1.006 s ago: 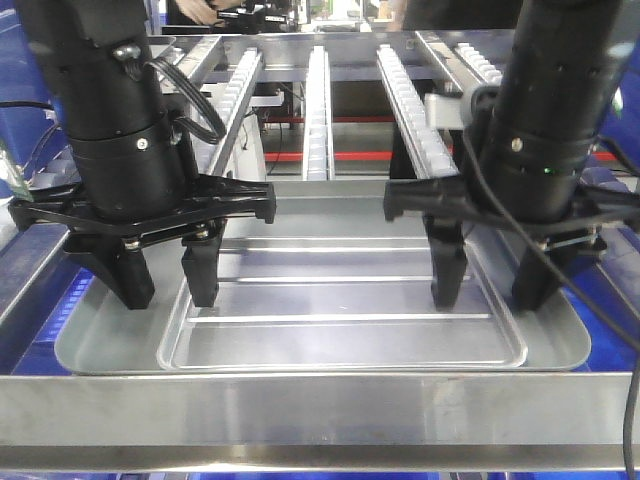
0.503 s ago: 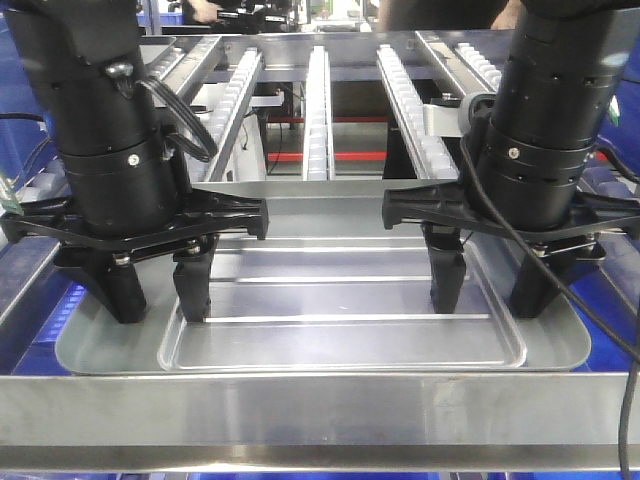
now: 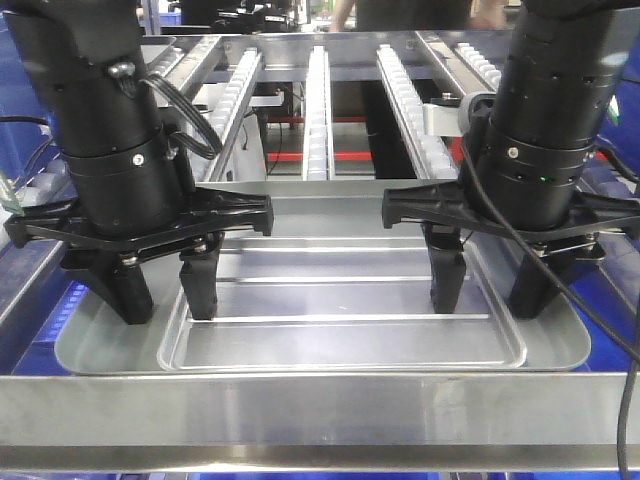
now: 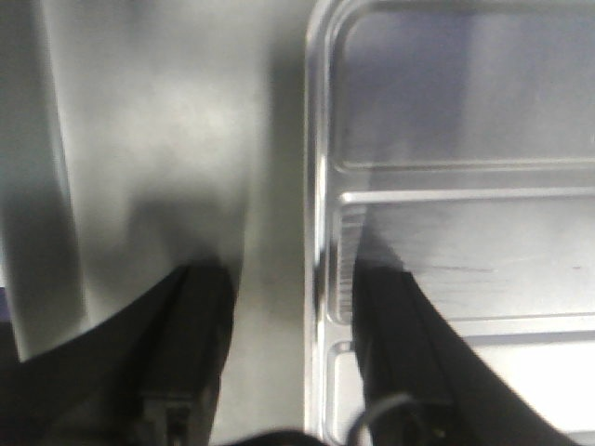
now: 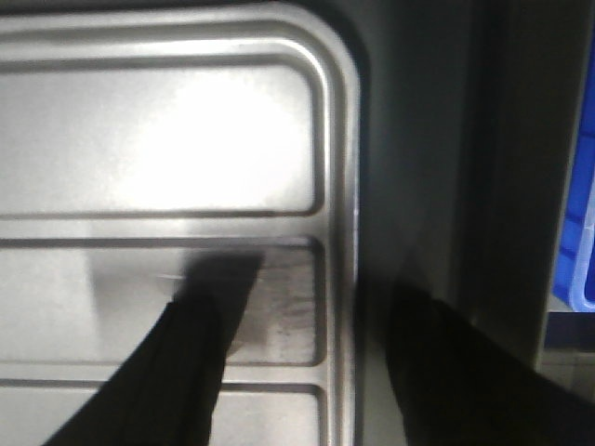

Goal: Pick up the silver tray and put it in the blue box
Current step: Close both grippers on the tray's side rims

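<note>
The silver tray [image 3: 340, 340] lies flat behind a steel bar, its two raised ridges running left to right. My left gripper [image 3: 168, 305] hangs open over the tray's left end. One finger is above the wide sloped rim, the other above the recessed panel [image 4: 465, 232]. In the left wrist view the gripper [image 4: 288, 316] straddles the panel's raised edge. My right gripper [image 3: 488, 298] stands open the same way at the right end [image 5: 325, 325]. Blue plastic [image 3: 30, 340] shows beside the tray and at the right [image 5: 578, 232]; I cannot tell whether it is the blue box.
Roller conveyor lanes [image 3: 317, 100] run away behind the tray. A broad steel bar [image 3: 320, 410] crosses the front edge. Black cables [image 3: 185, 100] loop off both arms, one hanging down at the right [image 3: 632, 420].
The left gripper has shifted a little sideways and sits slightly right of where it was half a second ago. The right gripper has barely moved. Both stay open and the tray has not moved.
</note>
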